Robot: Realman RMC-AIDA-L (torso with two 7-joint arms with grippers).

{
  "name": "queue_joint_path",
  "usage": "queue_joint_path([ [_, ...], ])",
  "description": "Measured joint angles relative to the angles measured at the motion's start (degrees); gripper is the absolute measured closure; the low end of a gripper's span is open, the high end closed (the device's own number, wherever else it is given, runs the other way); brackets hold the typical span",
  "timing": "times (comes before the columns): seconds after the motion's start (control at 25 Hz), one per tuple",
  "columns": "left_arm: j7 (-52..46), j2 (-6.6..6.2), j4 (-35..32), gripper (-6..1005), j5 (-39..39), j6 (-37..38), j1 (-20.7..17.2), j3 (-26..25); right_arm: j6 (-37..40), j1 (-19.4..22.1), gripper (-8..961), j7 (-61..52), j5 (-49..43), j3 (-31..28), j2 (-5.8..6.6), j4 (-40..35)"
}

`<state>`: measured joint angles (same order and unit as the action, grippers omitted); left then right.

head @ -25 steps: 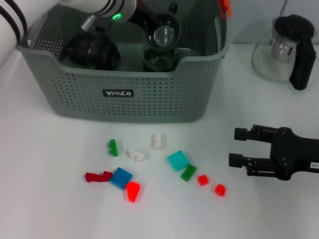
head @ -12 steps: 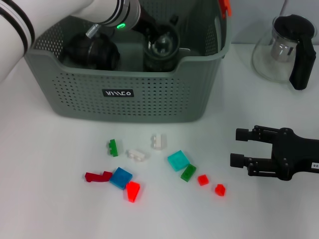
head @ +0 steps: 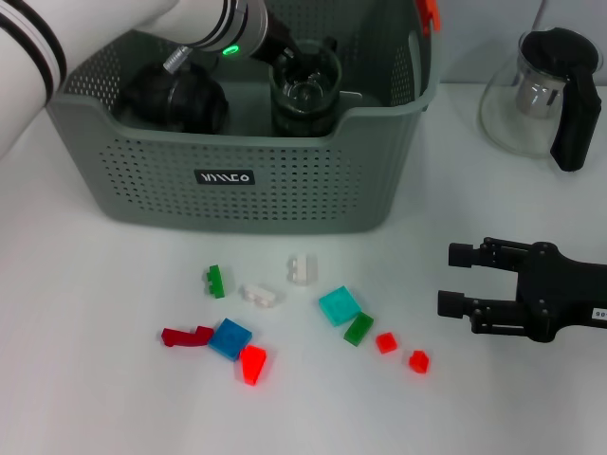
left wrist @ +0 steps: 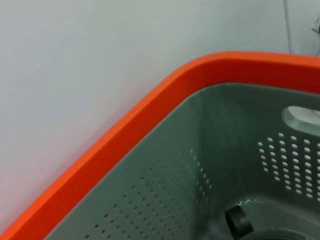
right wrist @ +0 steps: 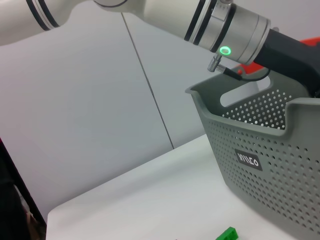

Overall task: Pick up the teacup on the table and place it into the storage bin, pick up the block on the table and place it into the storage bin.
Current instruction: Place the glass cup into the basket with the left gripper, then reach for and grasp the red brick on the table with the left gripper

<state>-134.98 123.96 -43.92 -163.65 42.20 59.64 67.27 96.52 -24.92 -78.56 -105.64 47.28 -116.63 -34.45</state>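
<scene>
The grey perforated storage bin (head: pixel 313 190) stands at the back of the white table, with an orange-red clip (head: pixel 432 11) on its far rim. My left gripper (head: pixel 303 55) reaches down into it, opening to release the clear glass teacup (head: pixel 305 100), which stands upright inside the bin. Several small blocks lie in front of the bin, among them a teal block (head: pixel 339 305), a blue one (head: pixel 229 338) and a green one (head: pixel 215 281). Right of the blocks, my right gripper (head: pixel 453 280) rests low over the table, open and holding nothing. The left wrist view shows the bin's orange rim (left wrist: pixel 150 105) and inner wall.
A dark round object (head: pixel 171 100) fills the bin's left half. A glass teapot (head: pixel 536 95) with a black handle stands at the back right. The right wrist view shows the bin's labelled front (right wrist: pixel 270 150), my left arm (right wrist: pixel 225 30) above it, and a green block (right wrist: pixel 226 234).
My left gripper has lowered the teacup deeper into the bin and turned it from tilted to upright. The right arm and the blocks have stayed in place.
</scene>
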Motion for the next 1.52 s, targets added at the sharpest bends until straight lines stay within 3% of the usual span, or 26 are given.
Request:
queue_joint_path([
  [0.36, 0.1, 0.43, -7.65, 381, 1.6, 3.34, -3.06, 0.0, -0.02, 0.15, 131, 0.33, 0.0, -0.4, 0.05, 0.17],
  [0.64, 1.19, 0.17, -22.73, 372, 10.16, 15.85, -8.35, -0.62, -0.02, 0.05, 132, 0.26, 0.0, -0.53, 0.09, 0.17],
  [0.72, 2.93, -0.11, -27.96, 372, 16.56, 21.4, -10.27, -3.27, -0.02, 0.04, 132, 0.18, 0.0, -0.53, 0.09, 0.18],
  [0.8, 5.35, -0.96, -30.68, 372, 26.16, 28.15, -11.02, -9.34, -0.01, 0.03, 131, 0.2, 0.0, -0.53, 0.08, 0.18],
  [0.84, 7.14, -2.72, -29.76, 372, 36.24, 34.81, -10.98, -16.44, -0.02, 0.02, 131, 0.23, 0.0, -0.53, 0.08, 0.18],
  [0.88, 7.14, -2.72, -29.76, 372, 36.24, 34.81, -10.98, -16.44, -0.02, 0.02, 131, 0.23, 0.0, -0.53, 0.08, 0.18],
  [0.96, 9.74, -5.4, -23.93, 372, 47.35, 41.65, -10.82, -24.72, -0.01, 0.02, 130, 0.26, 0.0, -0.53, 0.1, 0.17],
  [1.04, 14.03, -7.21, -16.27, 372, 54.37, 47.01, -11.25, -31.07, 0.03, 0.07, 129, 0.44, 0.0, -0.53, 0.09, 0.18],
  [1.12, 18.36, -7.78, -11.83, 371, 57.33, 51.23, -12.45, -35.27, 0.12, 0.09, 129, 0.5, 0.0, -0.53, 0.09, 0.17],
  [1.2, 23.53, -7.54, -9.66, 371, 57.97, 56.03, -15.17, -39.17, 0.34, 0.1, 130, 0.35, 0.0, -0.53, 0.09, 0.16],
  [1.44, 33.08, -5.76, -12.4, 371, 57.26, 69.5, -23.96, -43.48, 0.45, 0.13, 131, 0.37, 0.0, -0.53, 0.16, 0.15],
  [1.52, 34.23, -5.37, -13.32, 371, 56.19, 70.74, -25.34, -43.49, 0.48, 0.14, 131, 0.42, 0.0, -0.52, 0.14, 0.16],
])
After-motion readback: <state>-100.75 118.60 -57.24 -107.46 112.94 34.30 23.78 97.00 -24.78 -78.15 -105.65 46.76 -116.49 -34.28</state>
